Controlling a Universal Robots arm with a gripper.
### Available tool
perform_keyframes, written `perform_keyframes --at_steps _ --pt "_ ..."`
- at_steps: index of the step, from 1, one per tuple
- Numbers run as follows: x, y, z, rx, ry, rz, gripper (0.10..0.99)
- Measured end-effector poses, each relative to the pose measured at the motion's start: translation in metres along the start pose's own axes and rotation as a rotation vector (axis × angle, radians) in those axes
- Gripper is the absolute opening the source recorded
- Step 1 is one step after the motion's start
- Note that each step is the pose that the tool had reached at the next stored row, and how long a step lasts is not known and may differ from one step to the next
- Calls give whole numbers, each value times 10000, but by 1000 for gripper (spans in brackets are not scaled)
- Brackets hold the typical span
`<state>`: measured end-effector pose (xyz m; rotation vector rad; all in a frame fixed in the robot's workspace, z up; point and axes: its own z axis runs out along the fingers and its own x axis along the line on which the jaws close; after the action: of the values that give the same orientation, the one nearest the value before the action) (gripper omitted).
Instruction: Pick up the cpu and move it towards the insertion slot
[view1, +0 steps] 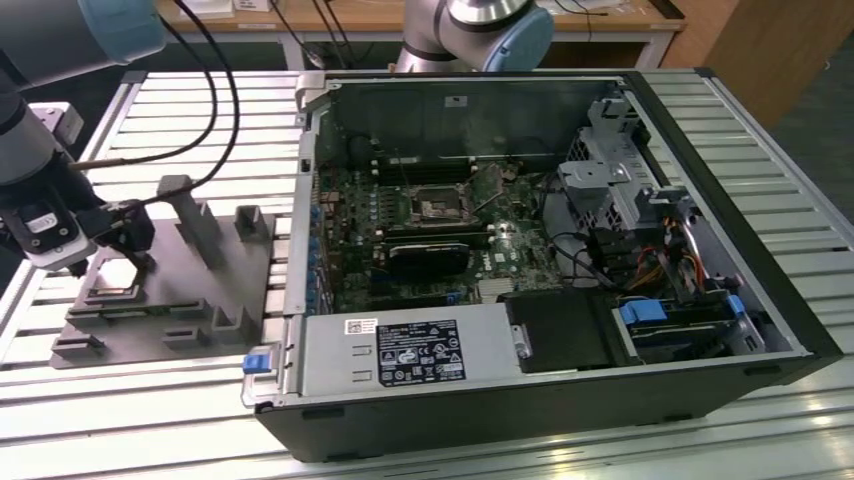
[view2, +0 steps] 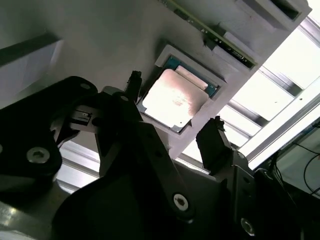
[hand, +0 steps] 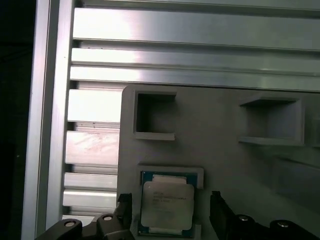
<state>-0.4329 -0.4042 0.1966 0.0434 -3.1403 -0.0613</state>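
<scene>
A: Where was the cpu (hand: 166, 205)?
B: In a pocket on the fixture plate (view1: 174, 300), on the table (view1: 160, 400), at the exterior view's left of the PC case (view1: 534, 400). The end effector (view2: 175, 102) straddled it, clear of both sides.
A: Insertion slot (view1: 438, 207)?
B: Inside the case.

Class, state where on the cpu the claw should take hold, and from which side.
Probably grip two opposite edges of the cpu, coming from above: it lies flat in a shallow recess of the grey fixture plate; the open claw straddles it.
</scene>
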Motion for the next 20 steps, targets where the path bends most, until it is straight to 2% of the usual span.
perform_keyframes --at_steps 1,8,14,16,18,19,20 --pt "0 -1 14 0 -2 6 722" --pt "1 -14 87 0 -7 40 722" --pt "4 -26 120 0 -6 43 722" --pt "4 -26 126 1 -6 45 706" --pt "4 -26 127 2 -4 45 580" --pt "4 -26 126 2 -3 45 580" --pt "4 -26 127 2 -4 45 541"
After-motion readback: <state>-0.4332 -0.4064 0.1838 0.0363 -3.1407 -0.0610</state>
